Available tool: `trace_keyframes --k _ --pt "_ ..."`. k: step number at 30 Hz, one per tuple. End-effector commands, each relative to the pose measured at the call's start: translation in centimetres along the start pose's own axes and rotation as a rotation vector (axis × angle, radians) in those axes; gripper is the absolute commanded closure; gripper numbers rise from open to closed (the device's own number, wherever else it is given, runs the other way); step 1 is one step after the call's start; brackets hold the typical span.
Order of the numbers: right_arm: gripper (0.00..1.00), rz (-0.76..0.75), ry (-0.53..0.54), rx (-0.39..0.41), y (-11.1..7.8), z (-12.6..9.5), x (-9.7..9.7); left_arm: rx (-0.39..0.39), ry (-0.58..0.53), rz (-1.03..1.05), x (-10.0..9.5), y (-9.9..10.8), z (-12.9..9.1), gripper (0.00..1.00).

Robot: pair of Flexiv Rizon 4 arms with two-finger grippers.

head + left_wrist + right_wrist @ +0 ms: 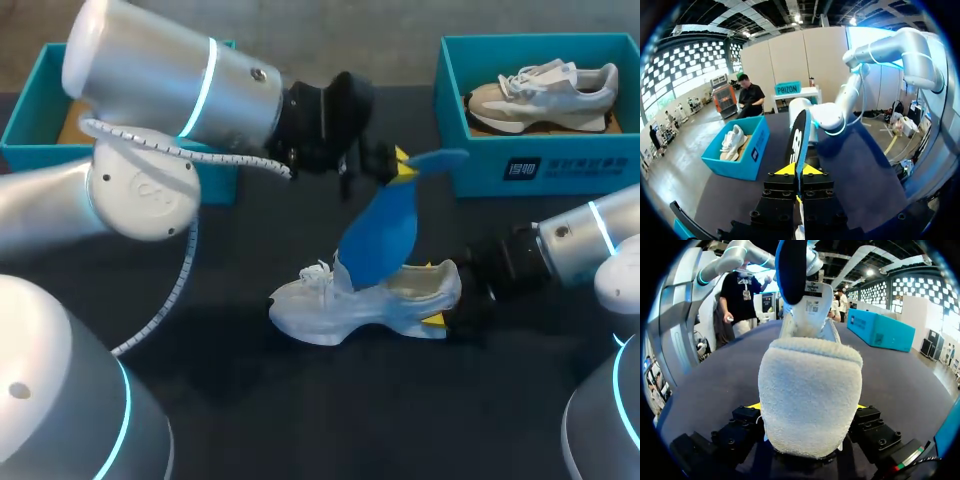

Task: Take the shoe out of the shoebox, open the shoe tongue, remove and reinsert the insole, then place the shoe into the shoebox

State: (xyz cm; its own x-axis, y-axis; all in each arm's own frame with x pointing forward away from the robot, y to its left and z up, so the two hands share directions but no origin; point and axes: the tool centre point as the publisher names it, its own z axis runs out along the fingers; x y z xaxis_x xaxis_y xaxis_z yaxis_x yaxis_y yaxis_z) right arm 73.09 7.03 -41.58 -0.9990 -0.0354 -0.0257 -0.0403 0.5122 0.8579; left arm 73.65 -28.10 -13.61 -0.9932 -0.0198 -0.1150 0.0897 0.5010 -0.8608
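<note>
A white shoe [360,300] stands on its sole in the middle of the dark table. My right gripper [432,292] is shut on its heel, which fills the right wrist view as a fuzzy white heel [810,395] between the two fingers. A blue insole [385,235] hangs above the shoe's opening, its lower end already out. My left gripper [398,165] is shut on the insole's upper end. The left wrist view shows that insole [799,137] edge-on, pinched between the yellow tips of the left gripper [799,170].
A teal shoebox [480,160] at the back right holds a second beige and white sneaker [540,95]. Another teal box [35,115] sits at the back left, partly behind my left arm. The right arm's side of the table shows a teal box [880,330] too.
</note>
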Motion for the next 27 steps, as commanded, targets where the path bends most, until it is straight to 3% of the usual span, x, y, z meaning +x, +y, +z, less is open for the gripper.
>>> trace_keyframes --k 1,7,11,27 --pt "1.0 0.0 -0.001 0.003 -0.5 0.4 -0.1 0.065 -0.017 -0.027 0.1 -1.4 0.9 1.0" --pt "1.0 0.0 -0.001 0.003 -0.5 0.4 -0.1 0.192 -0.003 -0.091 0.2 -4.4 0.5 1.0" --pt "1.0 0.0 -0.001 0.003 -0.5 0.4 -0.1 0.323 0.065 -0.154 0.5 -6.3 0.0 1.0" --pt "1.0 0.0 -0.001 0.003 -0.5 0.4 -0.1 0.643 0.277 -0.376 2.8 -11.1 -3.3 1.0"
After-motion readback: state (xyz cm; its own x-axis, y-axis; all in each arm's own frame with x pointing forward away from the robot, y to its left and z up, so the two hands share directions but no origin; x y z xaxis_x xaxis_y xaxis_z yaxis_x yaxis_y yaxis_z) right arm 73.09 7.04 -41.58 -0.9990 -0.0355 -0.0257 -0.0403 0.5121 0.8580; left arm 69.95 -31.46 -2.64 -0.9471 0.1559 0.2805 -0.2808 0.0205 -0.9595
